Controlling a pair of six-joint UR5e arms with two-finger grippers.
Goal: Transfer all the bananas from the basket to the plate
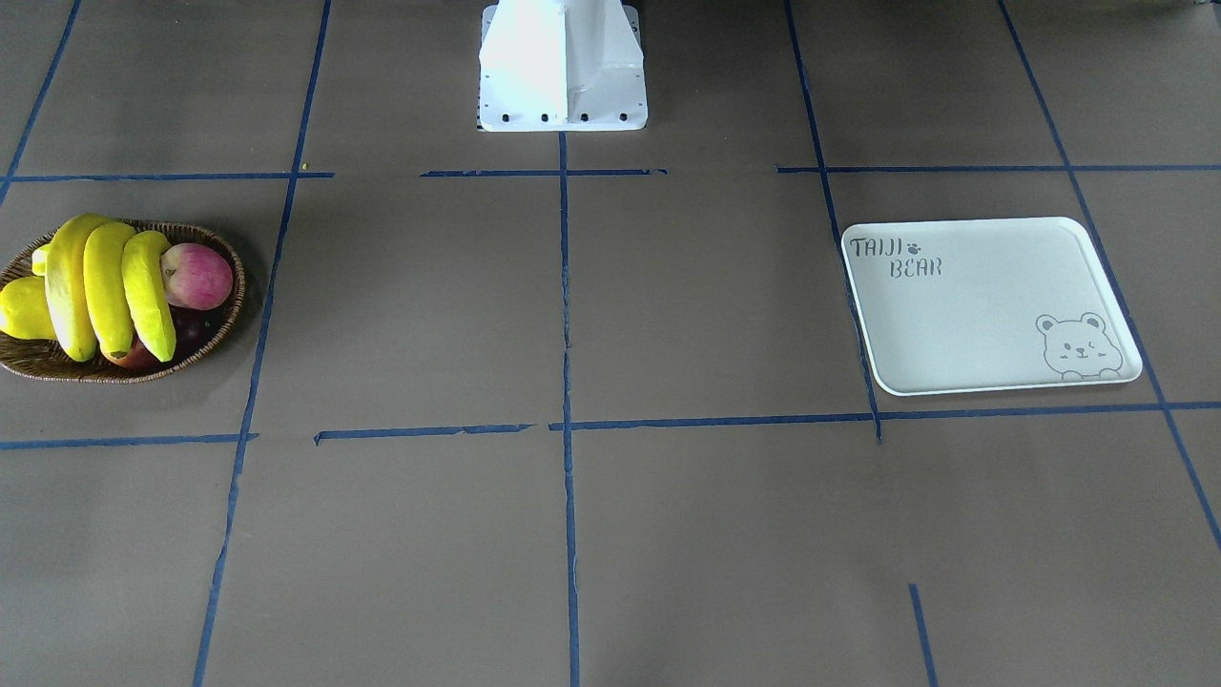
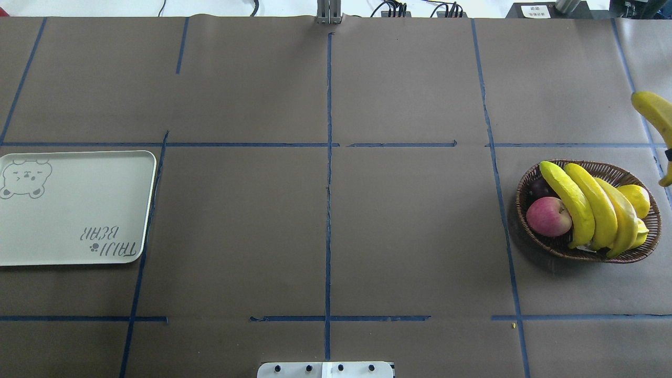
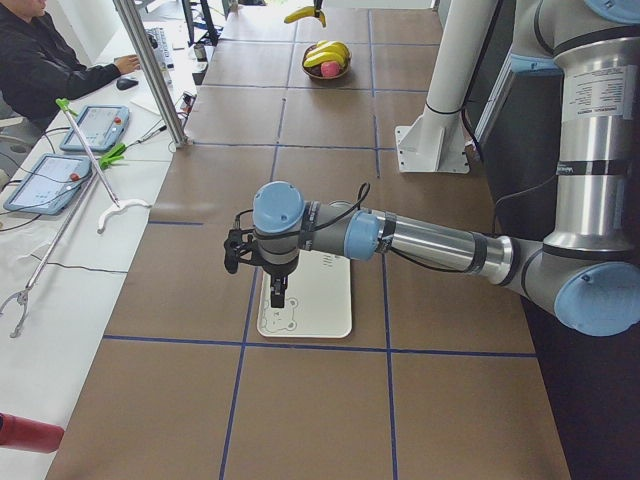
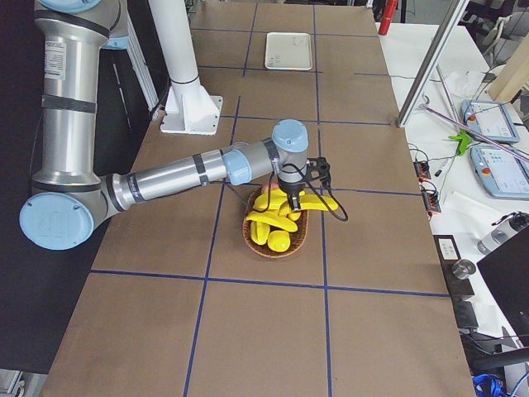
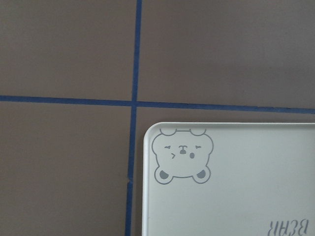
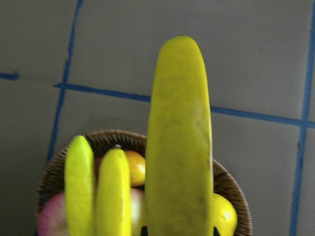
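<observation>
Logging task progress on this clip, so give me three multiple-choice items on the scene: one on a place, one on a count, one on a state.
1. Where is the lifted banana?
A) lying in the basket
B) resting across the basket's rim
C) in the air above the basket

2. How many bananas lie in the basket?
A) one
B) three
C) five

3. What state is the plate in?
A) bare
B) holding one banana
C) holding two bananas

Answers:
1 C: the right gripper holds it, and the right wrist view looks past it down onto the basket.
2 B: the overhead view shows three side by side.
3 A: nothing lies on it in either fixed table view.
</observation>
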